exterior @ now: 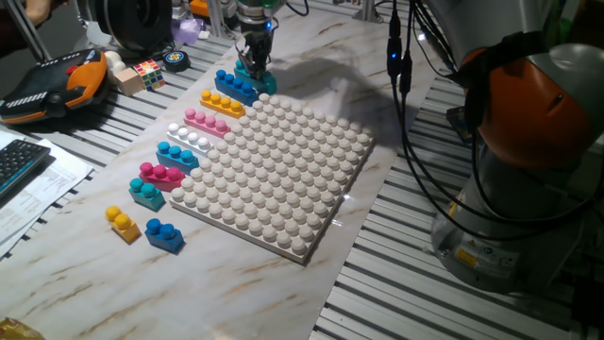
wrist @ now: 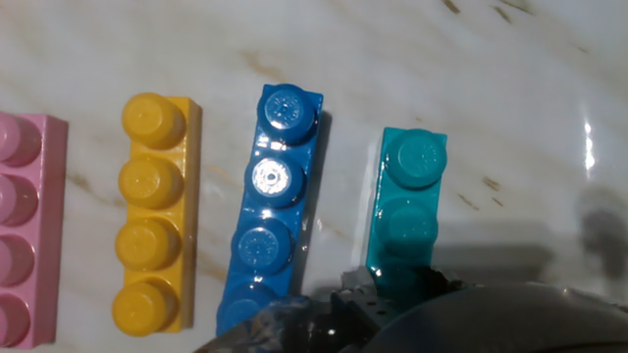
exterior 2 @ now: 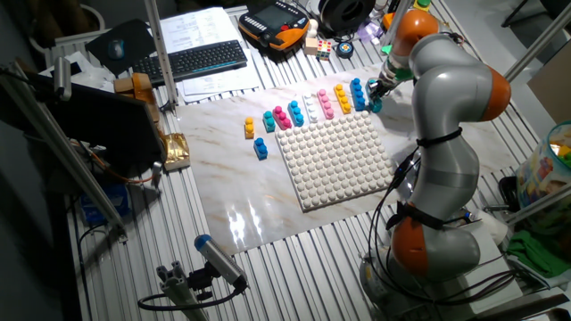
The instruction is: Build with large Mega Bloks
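The teal brick [wrist: 407, 211] lies on the marble tabletop [exterior: 311, 57] in the right half of the hand view, two of its round studs showing, its lower end hidden under the dark body of the gripper [exterior: 255, 71]. Just left of it, slightly tilted, lies the blue four-stud brick [wrist: 270, 211], and left of that the yellow four-stud brick [wrist: 152, 226], with the pink brick [wrist: 25, 226] cut off at the left edge.

In one fixed view the gripper stands right over the teal brick at the top centre of the frame, at the far end of the row. Its fingers stand partly open; I cannot tell from any view whether they grip the brick.

The row of loose bricks runs diagonally down toward the lower left, along the edge of the white studded baseplate [exterior: 274, 175]: a white brick [exterior: 189, 138], a blue one [exterior: 177, 154], a magenta one [exterior: 160, 175], a small teal one [exterior: 146, 193]. Well apart from the plate, at lower left, sit a short yellow brick [exterior: 123, 224] and a short blue brick [exterior: 164, 234], near each other.

In the upper left of that view are a small multicoloured cube [exterior: 148, 73] and an orange-and-black handheld controller [exterior: 52, 87]. In the other fixed view a keyboard [exterior 2: 192, 59] lies at the top.
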`<state>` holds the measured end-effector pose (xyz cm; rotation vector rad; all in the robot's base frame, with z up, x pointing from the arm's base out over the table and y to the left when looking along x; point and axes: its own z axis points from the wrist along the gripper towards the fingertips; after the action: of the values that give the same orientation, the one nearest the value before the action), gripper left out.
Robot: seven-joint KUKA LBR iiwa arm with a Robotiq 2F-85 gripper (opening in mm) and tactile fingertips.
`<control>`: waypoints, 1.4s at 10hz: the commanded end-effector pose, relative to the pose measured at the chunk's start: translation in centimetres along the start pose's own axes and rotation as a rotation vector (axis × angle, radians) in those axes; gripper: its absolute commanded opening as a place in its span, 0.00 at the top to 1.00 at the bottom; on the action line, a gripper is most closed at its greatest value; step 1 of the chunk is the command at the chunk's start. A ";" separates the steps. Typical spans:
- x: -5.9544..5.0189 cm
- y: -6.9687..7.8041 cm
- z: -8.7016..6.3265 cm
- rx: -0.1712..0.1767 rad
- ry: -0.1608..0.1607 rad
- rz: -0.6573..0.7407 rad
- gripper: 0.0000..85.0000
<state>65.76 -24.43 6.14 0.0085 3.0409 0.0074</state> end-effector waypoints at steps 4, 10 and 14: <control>0.1 0.1 0.0 0.003 -0.016 -0.011 0.99; 1.1 1.9 -5.3 0.029 0.001 -0.023 0.99; 3.9 4.8 -9.0 0.052 0.018 -0.024 0.99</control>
<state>60.71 -19.32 14.87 -0.0235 3.0610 -0.0690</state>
